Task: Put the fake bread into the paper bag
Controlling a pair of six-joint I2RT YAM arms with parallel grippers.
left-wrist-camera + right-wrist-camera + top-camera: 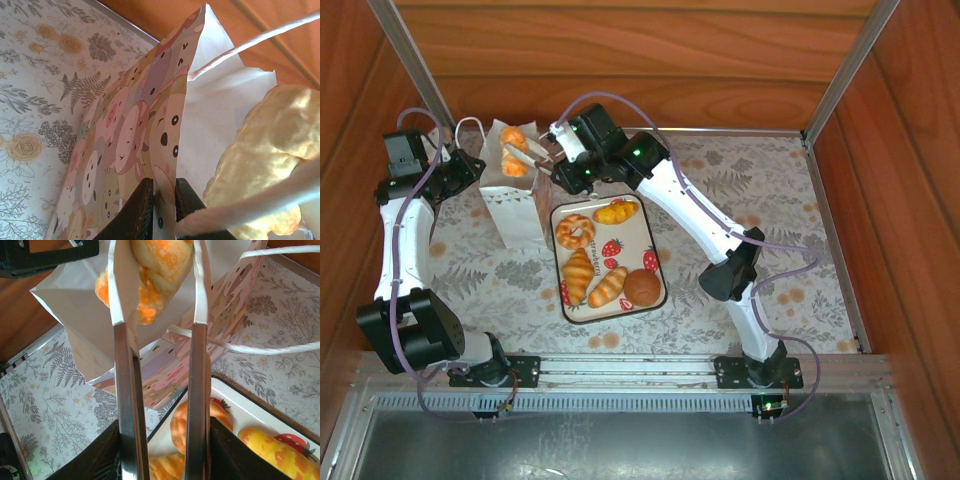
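The paper bag (512, 200) stands upright left of the tray, its patterned side (130, 130) close in the left wrist view. My left gripper (475, 172) (164, 189) is shut on the bag's top edge and holds the mouth apart. A yellow pastry (265, 150) lies inside. My right gripper (533, 152) (159, 255) hangs over the bag's mouth with its long fingers (125, 365) apart. This braided orange-gold piece of fake bread (160, 275) sits between and behind the tips, inside the bag (75, 300). Only this pastry shows in the mouth.
The strawberry-print tray (651, 232) lies right of the bag and carries a ring doughnut (575, 231), a small roll (616, 212), a croissant (578, 272), a long roll (608, 286) and a round brown bun (642, 287). Wooden walls close in the floral cloth.
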